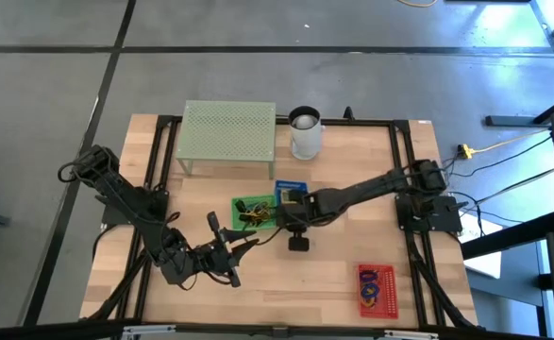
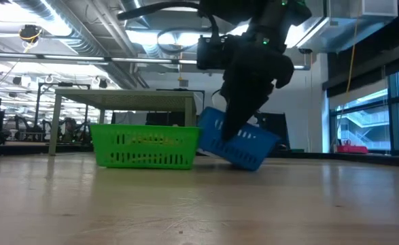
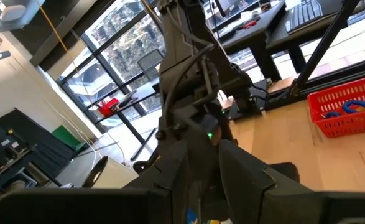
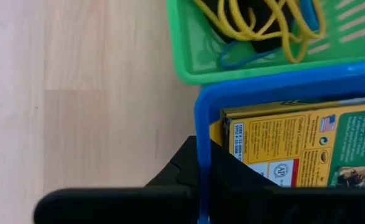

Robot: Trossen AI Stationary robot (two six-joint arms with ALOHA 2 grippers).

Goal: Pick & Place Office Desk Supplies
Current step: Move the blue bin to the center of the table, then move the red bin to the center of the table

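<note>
Right tool (image 4: 204, 180) clamped shut on rim of tilted blue plastic basket (image 2: 238, 143), yellow card pack (image 4: 300, 146) inside; green basket (image 2: 145, 145) touching alongside; left tool nearly shut.

An overhead camera looks straight down on the whole desk (image 1: 286, 274). A low camera sits at desk height, facing the room, close to the green basket (image 2: 145, 145) and blue basket (image 2: 243, 146). The right wrist camera looks down closely at both. The left wrist camera faces the red basket (image 3: 347, 112).

Robotics lab, exposed ceiling ducts (image 2: 70, 34) (rows of workbenches)
</note>
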